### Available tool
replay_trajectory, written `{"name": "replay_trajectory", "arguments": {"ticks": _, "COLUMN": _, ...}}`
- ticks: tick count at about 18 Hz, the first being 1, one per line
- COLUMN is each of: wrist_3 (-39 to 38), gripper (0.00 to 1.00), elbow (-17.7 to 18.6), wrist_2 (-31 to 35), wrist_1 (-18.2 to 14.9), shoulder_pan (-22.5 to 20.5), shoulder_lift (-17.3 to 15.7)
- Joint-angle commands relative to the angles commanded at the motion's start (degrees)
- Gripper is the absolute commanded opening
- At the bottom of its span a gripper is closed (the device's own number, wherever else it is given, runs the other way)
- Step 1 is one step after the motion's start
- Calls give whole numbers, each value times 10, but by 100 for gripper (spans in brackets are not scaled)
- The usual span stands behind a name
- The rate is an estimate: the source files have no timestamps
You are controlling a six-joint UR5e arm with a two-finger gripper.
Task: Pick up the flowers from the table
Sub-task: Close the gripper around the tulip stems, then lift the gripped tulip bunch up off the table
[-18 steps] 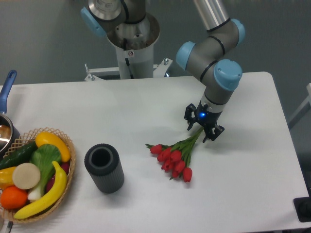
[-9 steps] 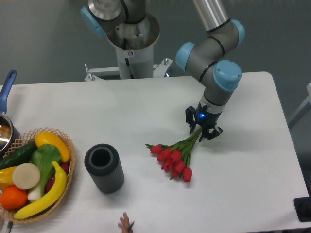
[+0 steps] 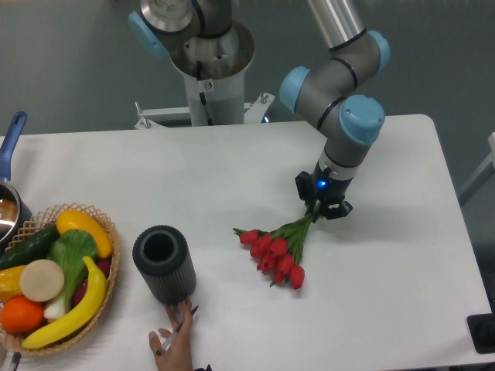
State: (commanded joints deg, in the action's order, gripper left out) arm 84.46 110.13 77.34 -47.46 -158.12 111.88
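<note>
The robot's two-finger hand (image 3: pixel 322 207) has drawn its fingers in since a second ago: then they stood spread on either side of the thin green stems, and now they sit narrow, pinched on the stem end of the bunch of red tulip flowers with green leaves (image 3: pixel 276 251). The close looks complete, so the grasp step is judged done and the lift is what remains.

The flowers themselves have hardly shifted. They lie on the large white rectangular table (image 3: pixel 232 170), right of centre, with the red buds fanned toward the lower left and the stems running up and to the right into the hand. The buds appear to rest on the table surface; nothing is raised yet.

Elsewhere, a person's hand (image 3: pixel 174 336) has come in from the bottom edge and now touches the base of the dark grey ribbed cylinder vase (image 3: pixel 162 264), which has moved slightly left. It is well apart from the flowers. The wicker basket of colourful fruit and vegetables (image 3: pixel 54 277) sits at the left edge.

Since the grip is only at the stem tips, the heavy bud end may droop or swing when lifted.
</note>
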Motion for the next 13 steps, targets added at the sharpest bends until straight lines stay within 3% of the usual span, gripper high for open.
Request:
{"name": "replay_trajectory", "arguments": {"ticks": 7, "wrist_3": 2, "gripper": 16, "elbow": -37, "wrist_2": -2, "wrist_1": -4, "shoulder_pan": -9, "shoulder_lift": -7}}
{"name": "replay_trajectory", "arguments": {"ticks": 11, "wrist_3": 2, "gripper": 16, "elbow": -45, "wrist_2": -22, "wrist_1": -4, "shoulder_pan": -29, "shoulder_lift": -51}}
{"name": "replay_trajectory", "arguments": {"ticks": 13, "wrist_3": 1, "gripper": 16, "elbow": -45, "wrist_2": -74, "wrist_1": -9, "shoulder_pan": -46, "shoulder_lift": -80}}
